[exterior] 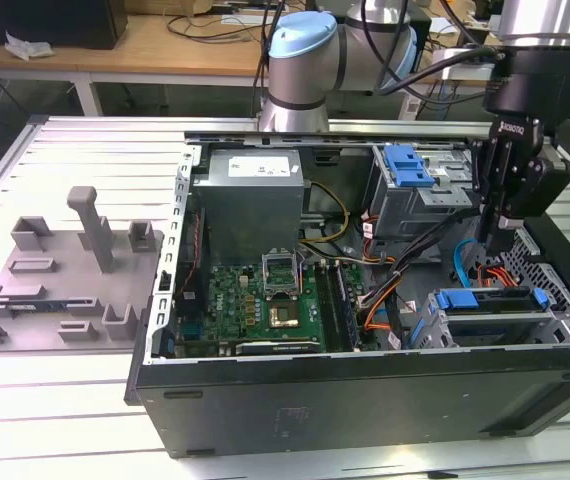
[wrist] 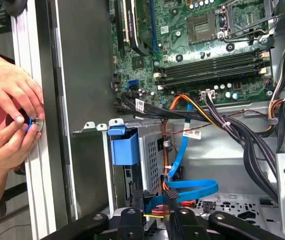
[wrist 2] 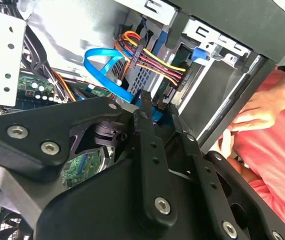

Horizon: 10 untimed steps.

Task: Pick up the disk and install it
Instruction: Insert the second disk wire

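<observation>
The open computer case (exterior: 365, 400) holds the disk (exterior: 490, 300), which stands on edge in the lower drive cage at the case's corner. The gripper (exterior: 495, 240) hangs just above it, fingers parted and empty. This looks like the approach to the pick. A grasp calls for slipping the fingers past the blue cables (wrist: 185, 150) beside the cage. The case rests on a slotted metal table (exterior: 85, 140), with a wooden bench (exterior: 165, 50) beyond it.
</observation>
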Motion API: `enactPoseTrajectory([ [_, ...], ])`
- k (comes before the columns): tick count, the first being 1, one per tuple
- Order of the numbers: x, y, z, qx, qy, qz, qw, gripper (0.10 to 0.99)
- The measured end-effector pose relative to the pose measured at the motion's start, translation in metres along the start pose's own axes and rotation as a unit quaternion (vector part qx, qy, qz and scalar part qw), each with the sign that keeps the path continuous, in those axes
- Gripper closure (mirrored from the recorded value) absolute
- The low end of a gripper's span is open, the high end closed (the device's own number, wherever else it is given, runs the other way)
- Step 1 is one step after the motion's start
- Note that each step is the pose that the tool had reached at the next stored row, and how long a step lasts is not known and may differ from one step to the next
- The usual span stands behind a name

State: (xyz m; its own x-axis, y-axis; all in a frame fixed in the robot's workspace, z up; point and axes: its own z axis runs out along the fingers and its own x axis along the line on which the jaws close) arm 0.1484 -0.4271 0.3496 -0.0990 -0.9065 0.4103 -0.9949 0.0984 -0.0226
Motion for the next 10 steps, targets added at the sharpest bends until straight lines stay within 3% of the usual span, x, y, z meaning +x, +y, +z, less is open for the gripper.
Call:
enactPoseTrajectory([
  [3,0.0001,0.0011,0.0002,-0.0013,0.0021,0.003,1.0000,0.804],
  [4,0.0000,0.0014,0.0003,-0.0017,0.0028,0.004,1.0000,0.878],
  [10,-0.0002,0.0019,0.0010,-0.0028,0.0052,0.008,1.0000,0.878],
])
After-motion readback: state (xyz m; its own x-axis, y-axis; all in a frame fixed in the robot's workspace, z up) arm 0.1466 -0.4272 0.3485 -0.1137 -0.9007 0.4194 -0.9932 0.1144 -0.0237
